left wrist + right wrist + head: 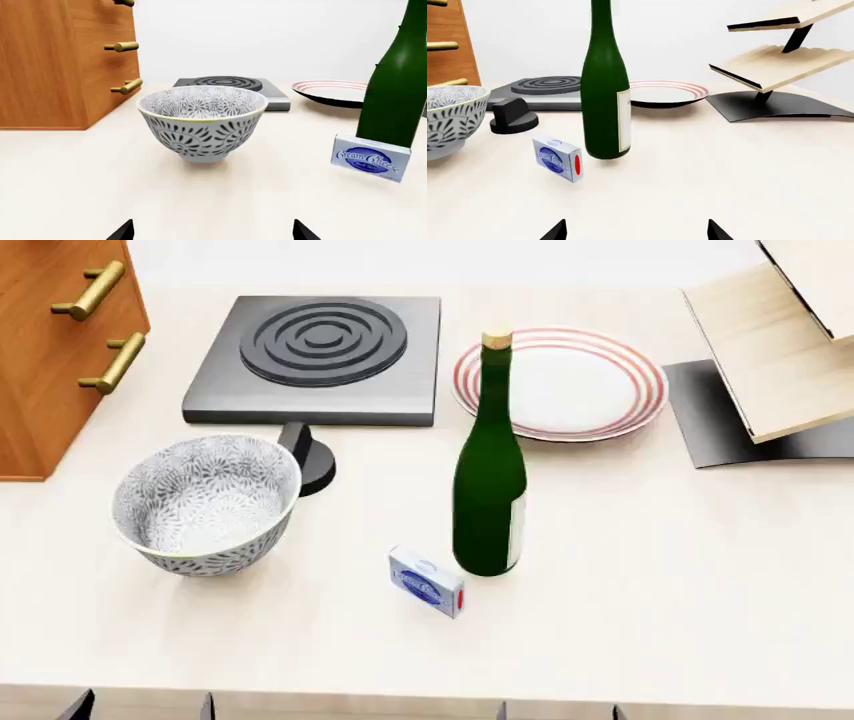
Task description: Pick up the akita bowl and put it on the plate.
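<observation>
Behind akita bowl: stove knob

Very little of your robot is in frame. Left wrist view: of the left gripper you get only two fingertips, flat black, each a small wedge narrowing to a point, matte, with no markings, screws or cables visible. Right wrist view: the right gripper shows the same pair of black pointed wedges, plain-surfaced. Head view: four small dark grey slivers along the lower edge, two per gripper, the left pair slanted, the right pair thinner. Arms, torso and base are out of view.
</observation>
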